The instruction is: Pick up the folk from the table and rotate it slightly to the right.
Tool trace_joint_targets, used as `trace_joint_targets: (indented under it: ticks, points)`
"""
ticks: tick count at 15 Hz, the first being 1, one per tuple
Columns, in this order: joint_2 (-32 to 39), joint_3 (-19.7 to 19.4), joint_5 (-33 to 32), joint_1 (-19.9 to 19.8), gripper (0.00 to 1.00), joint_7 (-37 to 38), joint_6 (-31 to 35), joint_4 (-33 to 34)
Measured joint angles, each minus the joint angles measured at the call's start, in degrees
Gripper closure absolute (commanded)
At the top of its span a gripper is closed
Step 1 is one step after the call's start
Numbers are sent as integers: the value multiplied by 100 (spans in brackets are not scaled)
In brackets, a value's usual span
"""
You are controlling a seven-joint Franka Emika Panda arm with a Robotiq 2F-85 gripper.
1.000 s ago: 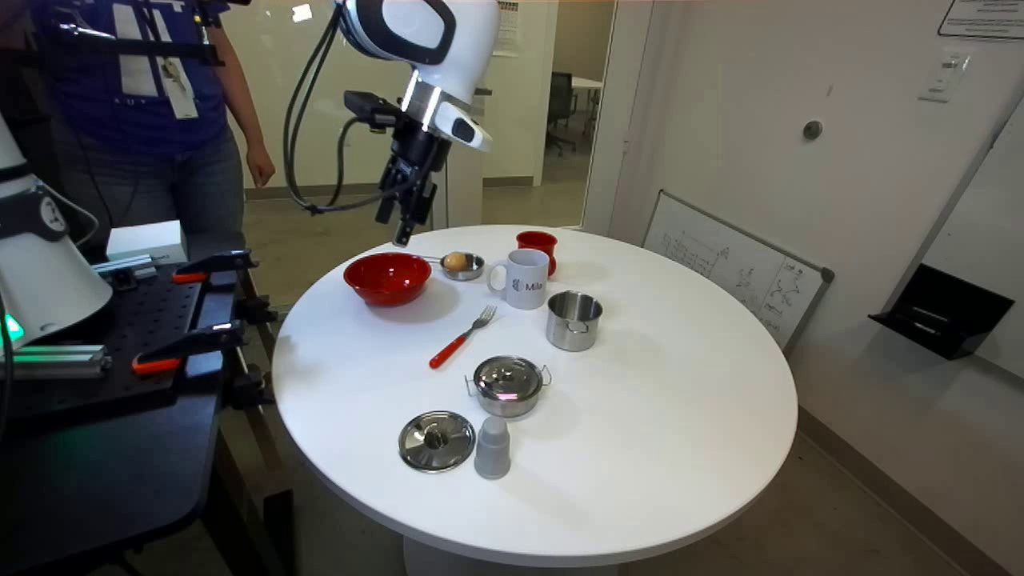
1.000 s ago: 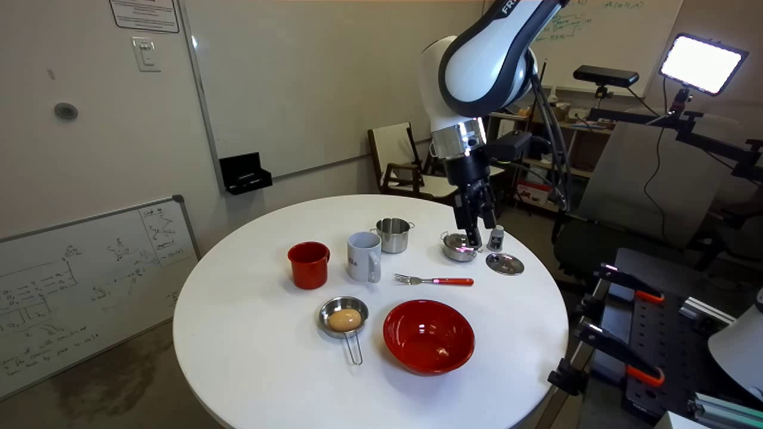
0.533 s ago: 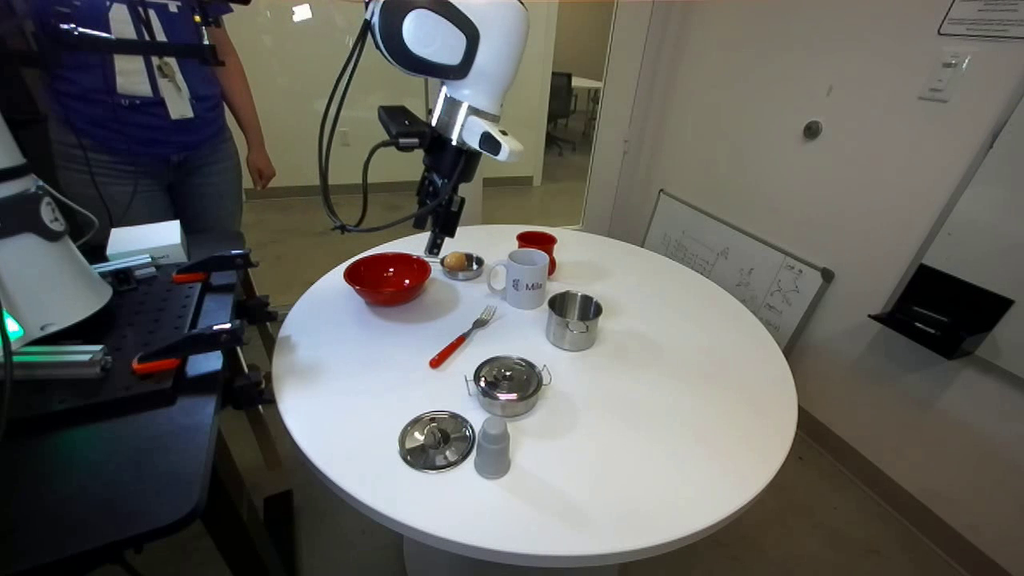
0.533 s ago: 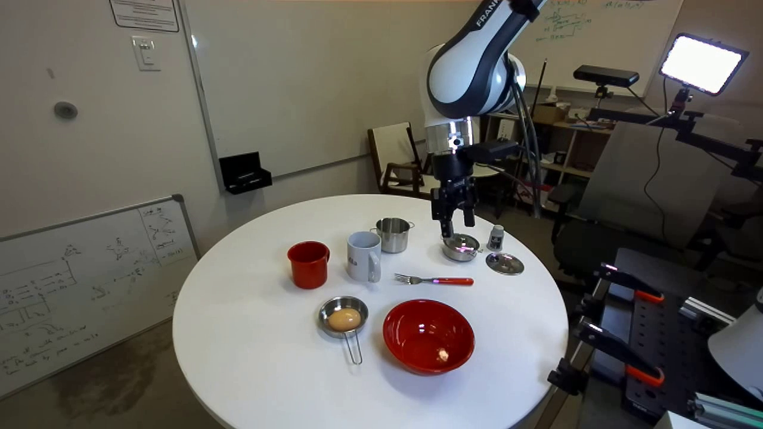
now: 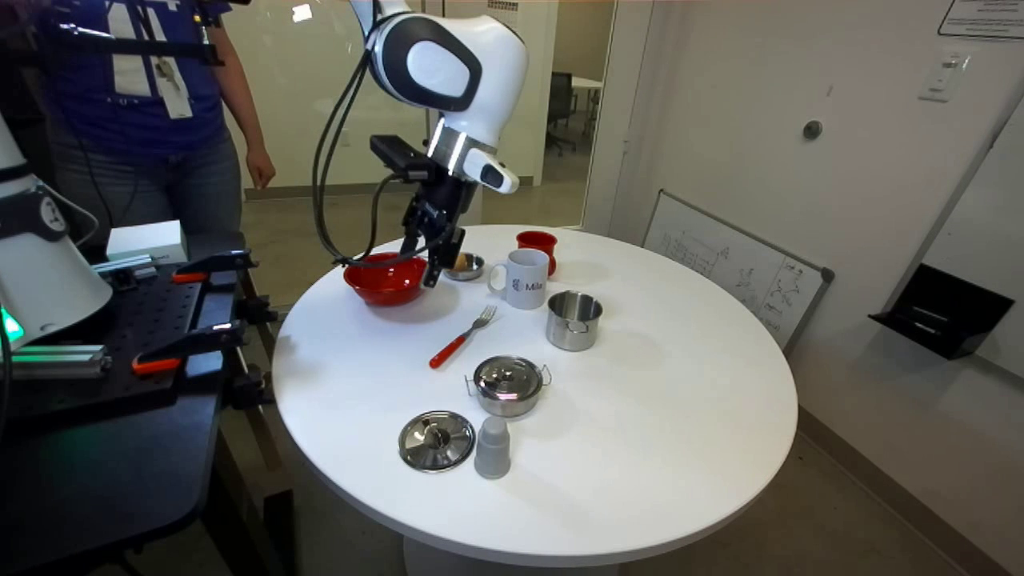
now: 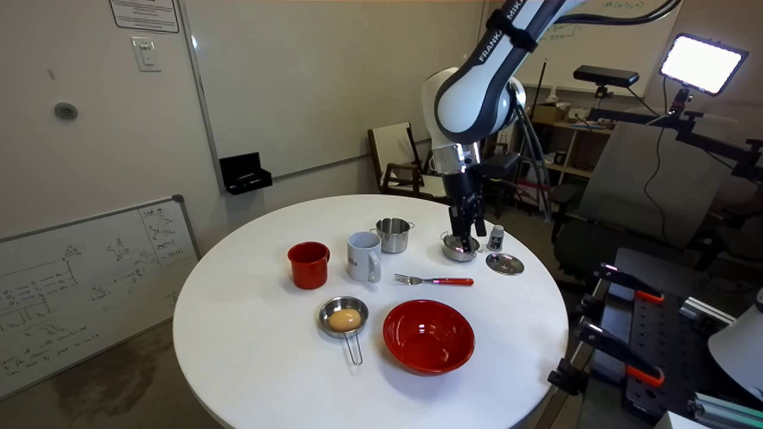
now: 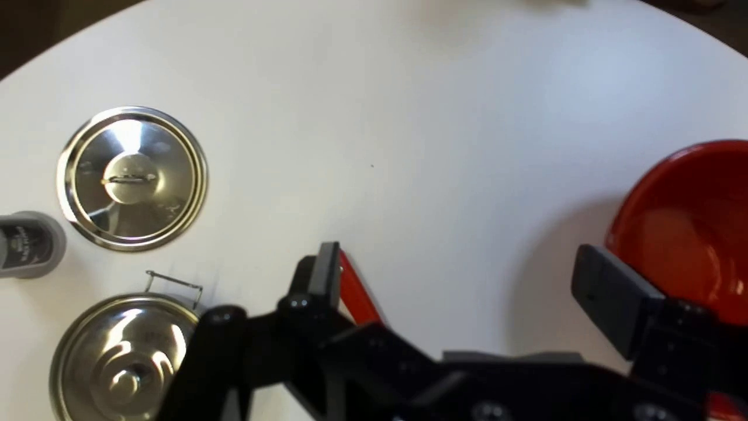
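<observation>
The folk, a fork with a red handle and silvery head, lies flat on the white round table point(image 5: 656, 432). It shows whole in both exterior views point(image 5: 462, 339) point(image 6: 435, 280). In the wrist view only part of its red handle point(image 7: 357, 292) shows, beside the left finger; the rest is hidden behind the gripper. My gripper point(image 7: 457, 251) is open wide and holds nothing. It hangs above the table, apart from the fork, and tilts a little. In the exterior views it overlaps the red bowl point(image 5: 420, 266) and the lidded pot point(image 6: 474, 239).
The red bowl point(image 6: 428, 336) is close by. A white mug point(image 5: 526, 280), red cup point(image 6: 309, 266), pan with an egg point(image 6: 344, 319) and open metal pot point(image 5: 574, 324) stand around the fork. A lidded pot point(image 7: 120, 362), loose lid point(image 7: 131, 178) and shaker point(image 5: 492, 454) lie opposite the bowl.
My gripper has come down closer to the table and shifted and tilted somewhat. The fork and the other things on the table have not moved.
</observation>
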Motion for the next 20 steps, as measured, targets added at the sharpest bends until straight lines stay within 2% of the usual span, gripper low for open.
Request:
trace_joint_targets:
  ticks: [6,10,14,20]
  points:
    - [842,-38,-747,-317,0,-1479,272,377]
    - [1326,60,-937,-427,0,-2122,301,843]
    - [1639,175,-939,-448,0,-2270,301,1193]
    - [1822,349,-826,-501,0,-2257,299,1321]
